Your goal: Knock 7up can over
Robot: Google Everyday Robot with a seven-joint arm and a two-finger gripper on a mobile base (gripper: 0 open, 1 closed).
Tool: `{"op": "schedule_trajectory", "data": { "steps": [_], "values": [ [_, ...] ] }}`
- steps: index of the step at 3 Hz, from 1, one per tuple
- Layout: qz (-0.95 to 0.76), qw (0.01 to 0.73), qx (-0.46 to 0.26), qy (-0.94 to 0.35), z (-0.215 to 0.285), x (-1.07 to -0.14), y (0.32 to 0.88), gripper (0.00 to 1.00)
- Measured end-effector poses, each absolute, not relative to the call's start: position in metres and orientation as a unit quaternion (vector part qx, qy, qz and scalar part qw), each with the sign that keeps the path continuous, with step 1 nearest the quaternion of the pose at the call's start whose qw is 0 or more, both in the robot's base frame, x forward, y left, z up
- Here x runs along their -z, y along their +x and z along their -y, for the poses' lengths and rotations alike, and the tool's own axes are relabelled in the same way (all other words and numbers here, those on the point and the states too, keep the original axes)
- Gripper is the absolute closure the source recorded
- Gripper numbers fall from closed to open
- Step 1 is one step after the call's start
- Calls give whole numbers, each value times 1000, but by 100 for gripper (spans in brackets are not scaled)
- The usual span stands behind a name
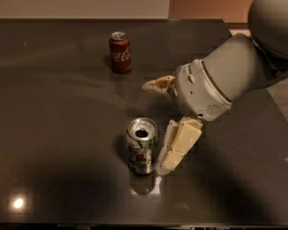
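The 7up can, silver-white with green markings and an open top, stands upright on the dark table at front centre. My gripper is open and has come in from the right. Its lower cream finger lies right beside the can's right side, touching or nearly touching it. Its upper finger points left, behind the can. Nothing is held.
A red Coca-Cola can stands upright at the back, left of centre. My bulky white arm covers the right middle of the table and hides the clear bottle. The table's right edge runs behind the arm.
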State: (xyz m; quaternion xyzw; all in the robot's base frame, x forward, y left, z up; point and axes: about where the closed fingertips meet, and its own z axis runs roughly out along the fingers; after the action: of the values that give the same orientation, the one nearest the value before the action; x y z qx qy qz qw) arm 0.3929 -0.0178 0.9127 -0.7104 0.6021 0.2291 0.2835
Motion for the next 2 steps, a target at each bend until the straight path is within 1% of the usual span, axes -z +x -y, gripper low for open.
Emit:
{"op": "schedule_trajectory", "data": {
  "steps": [1,2],
  "values": [
    [-588,284,-247,-715,3,-898,385,0],
    [-581,284,-259,-717,-3,-890,381,18]
  ]
}}
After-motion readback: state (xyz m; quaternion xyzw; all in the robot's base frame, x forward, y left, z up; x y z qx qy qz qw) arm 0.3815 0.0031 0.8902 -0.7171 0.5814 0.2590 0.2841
